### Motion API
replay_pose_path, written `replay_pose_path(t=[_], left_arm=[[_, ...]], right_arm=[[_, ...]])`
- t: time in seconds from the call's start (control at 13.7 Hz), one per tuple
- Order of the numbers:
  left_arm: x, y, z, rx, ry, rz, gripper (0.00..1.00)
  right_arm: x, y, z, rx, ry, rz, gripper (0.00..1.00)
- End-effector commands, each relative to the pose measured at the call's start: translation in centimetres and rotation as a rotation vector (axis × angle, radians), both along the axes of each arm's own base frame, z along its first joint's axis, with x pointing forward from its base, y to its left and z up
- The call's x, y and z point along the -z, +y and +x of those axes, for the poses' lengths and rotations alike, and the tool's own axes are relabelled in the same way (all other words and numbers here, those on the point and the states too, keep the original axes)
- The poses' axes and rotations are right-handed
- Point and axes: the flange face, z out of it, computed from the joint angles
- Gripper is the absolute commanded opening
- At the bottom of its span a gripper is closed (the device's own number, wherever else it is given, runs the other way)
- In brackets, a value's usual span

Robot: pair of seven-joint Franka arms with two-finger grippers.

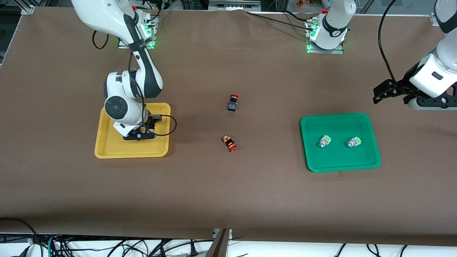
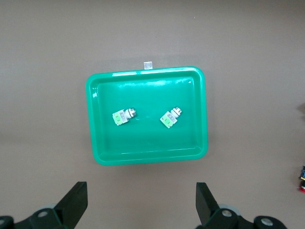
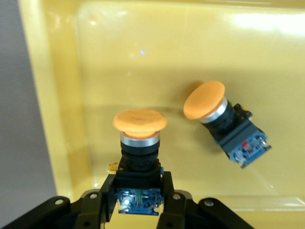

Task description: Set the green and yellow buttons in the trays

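The right hand [image 3: 138,198] is low in the yellow tray [image 1: 107,150], at the left of the front view, clamped on a yellow button [image 3: 139,143]. A second yellow button [image 3: 224,121] lies tipped beside it. The left hand [image 2: 140,210], spread wide, waits at the right edge, above the green tray [image 1: 371,142] with two green buttons [image 1: 324,141] [image 1: 353,142]. Two red buttons [image 1: 233,101] [image 1: 229,142] sit mid-tabletop [image 1: 228,196].

1. Red-capped button [image 1: 233,102]: dark body, lying on its side with its cap away from the front camera, on the brown worktop [image 1: 228,192] near the middle.
2. Second red-capped button [image 1: 229,143]: lying on its side, cap toward the front camera, nearer to that camera than the first and well apart from it.
3. Cables [image 1: 107,246]: a dark tangle below the worktop's near edge.
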Motion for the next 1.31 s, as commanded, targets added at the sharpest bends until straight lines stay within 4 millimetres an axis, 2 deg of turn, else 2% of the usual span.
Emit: replay_pose_path(t=[0.0, 0.07, 0.15, 0.29, 0.36, 0.51, 0.58, 0.73, 0.95, 1.09, 1.24], left_arm=[[-0.3, -0.3, -0.3, -0.005, -0.001, -0.011, 1.0], [-0.2, -0.3, -0.3, -0.007, 0.0, -0.011, 1.0], [-0.3, -0.3, -0.3, -0.005, -0.001, -0.011, 1.0], [-0.2, -0.3, -0.3, -0.004, 0.0, -0.011, 1.0], [-0.2, -0.2, -0.3, -0.005, 0.0, -0.011, 1.0], [-0.2, 0.0, -0.3, -0.008, 0.002, -0.011, 1.0], [-0.2, -0.1, -0.3, -0.007, 0.0, -0.011, 1.0], [-0.2, -0.1, -0.3, -0.007, 0.002, -0.011, 1.0], [-0.2, 0.0, -0.3, -0.007, 0.002, -0.011, 1.0], [-0.1, 0.0, -0.3, -0.007, 0.006, -0.01, 1.0], [-0.1, 0.1, -0.3, -0.008, 0.008, -0.01, 1.0]], right_arm=[[0.5, 0.3, 0.2, 0.003, -0.029, 0.024, 0.81], [-0.3, 0.2, 0.6, 0.005, -0.04, 0.032, 1.0], [-2.0, 0.3, 1.0, 0.006, -0.062, 0.047, 1.0], [-5.4, -1.9, 3.8, 0.013, -0.138, 0.052, 1.0], [-6.7, -1.9, 4.3, -0.038, -0.148, 0.068, 1.0], [-10.6, -1.0, 4.0, -0.06, -0.108, 0.098, 1.0], [-14.1, -1.4, 3.9, -0.069, -0.118, 0.127, 1.0], [-21.7, -2.4, 2.2, -0.063, -0.148, 0.203, 1.0], [-29.4, -5.9, -1.1, -0.073, -0.131, 0.173, 1.0], [-32.9, -7.1, -2.9, -0.109, -0.141, 0.127, 1.0], [-35.4, -8.3, -3.4, -0.096, -0.137, 0.124, 1.0]])
